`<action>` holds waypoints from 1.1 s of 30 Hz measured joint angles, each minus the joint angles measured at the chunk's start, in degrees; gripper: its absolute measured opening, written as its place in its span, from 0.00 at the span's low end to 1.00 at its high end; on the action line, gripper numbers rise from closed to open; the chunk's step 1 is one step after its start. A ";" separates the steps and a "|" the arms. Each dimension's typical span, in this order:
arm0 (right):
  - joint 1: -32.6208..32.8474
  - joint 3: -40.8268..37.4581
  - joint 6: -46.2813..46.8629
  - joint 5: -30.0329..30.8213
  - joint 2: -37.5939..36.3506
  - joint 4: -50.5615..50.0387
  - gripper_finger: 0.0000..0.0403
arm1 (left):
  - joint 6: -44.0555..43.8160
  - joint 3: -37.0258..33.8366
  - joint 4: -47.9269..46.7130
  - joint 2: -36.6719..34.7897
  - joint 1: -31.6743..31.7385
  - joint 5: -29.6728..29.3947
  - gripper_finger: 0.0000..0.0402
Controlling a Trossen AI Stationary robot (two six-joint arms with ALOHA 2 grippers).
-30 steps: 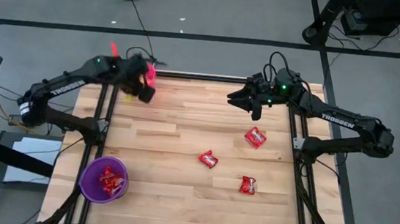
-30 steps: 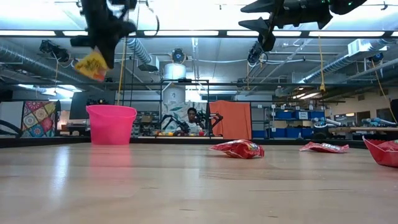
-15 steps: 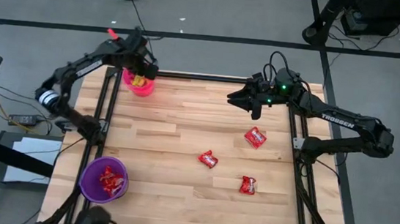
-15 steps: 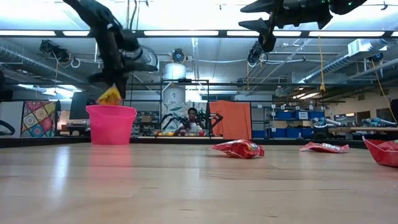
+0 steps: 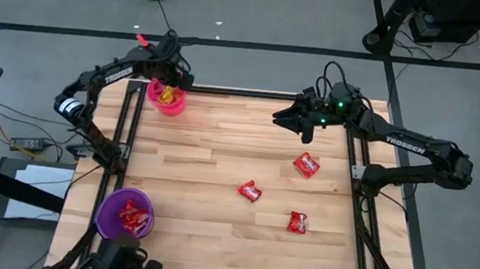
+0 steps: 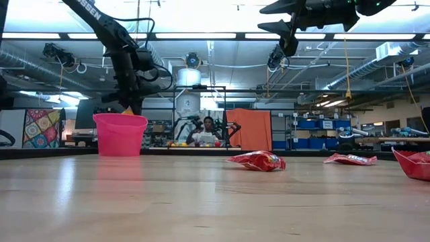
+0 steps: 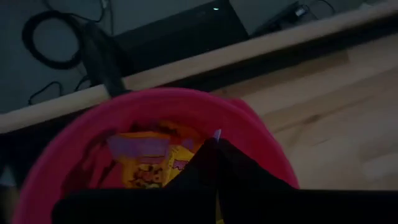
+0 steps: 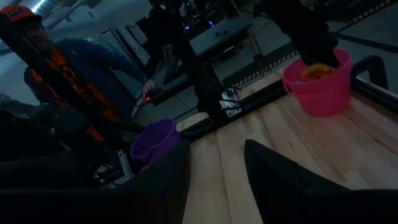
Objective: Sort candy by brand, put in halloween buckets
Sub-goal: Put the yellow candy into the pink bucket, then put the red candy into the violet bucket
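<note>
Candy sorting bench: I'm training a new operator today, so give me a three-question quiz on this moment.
1. True or false: the left gripper is over the pink bucket.
2. How many red candy packets lie loose on the table?
3. Which bucket holds red packets: A pink, B purple?

Key: 1 true; 2 three; 3 B.

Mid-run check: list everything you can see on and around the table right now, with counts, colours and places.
Pink bucket: one, far left corner, yellow candy inside.
Purple bucket: one, near left edge, red candy inside.
Loose red candy: three, right half of table.
Table: one, light wood.
People: two, one in the room behind, one beside the table.
Left end effector: shut, over the pink bucket.
Right end effector: open, raised above the table's far right.
</note>
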 joint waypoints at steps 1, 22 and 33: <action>0.00 0.00 -0.01 0.02 0.00 0.00 0.40 | -0.03 0.27 -0.35 0.00 0.26 -0.47 0.04; -1.33 -0.02 -3.99 12.50 0.00 -23.05 0.40 | -0.15 15.74 -8.38 -5.35 -11.55 5.03 0.34; -1.22 -0.02 -3.99 31.98 -0.02 -51.96 0.40 | -6.35 22.38 -5.88 -5.53 -32.05 0.93 0.34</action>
